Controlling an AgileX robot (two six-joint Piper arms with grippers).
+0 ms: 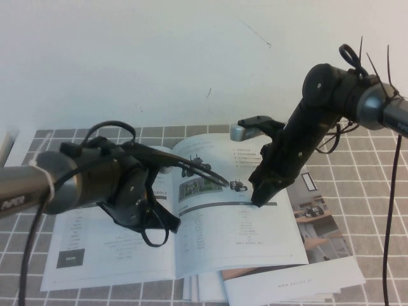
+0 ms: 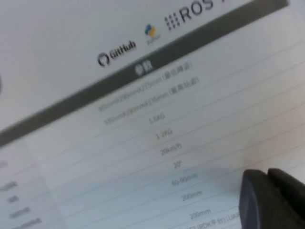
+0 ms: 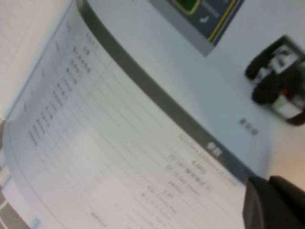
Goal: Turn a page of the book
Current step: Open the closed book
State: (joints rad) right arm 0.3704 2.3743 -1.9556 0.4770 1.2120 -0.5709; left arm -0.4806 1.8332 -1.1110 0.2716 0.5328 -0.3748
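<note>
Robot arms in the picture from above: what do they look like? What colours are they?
Both arms are mostly black with rounded joints. The left arm has a silvery-grey tube with small white lettering, and loose black cables loop around its black left end effector, over the white-paged book. The right arm has a grey collar bristling with black cable ties, a silver knob, and a black right end effector.

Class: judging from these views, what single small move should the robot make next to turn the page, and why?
Probably slide the right gripper toward the spine: it hovers over the thin white glossy page of the open white catalogue, which lies flat. The left gripper hovers mid-book.
</note>
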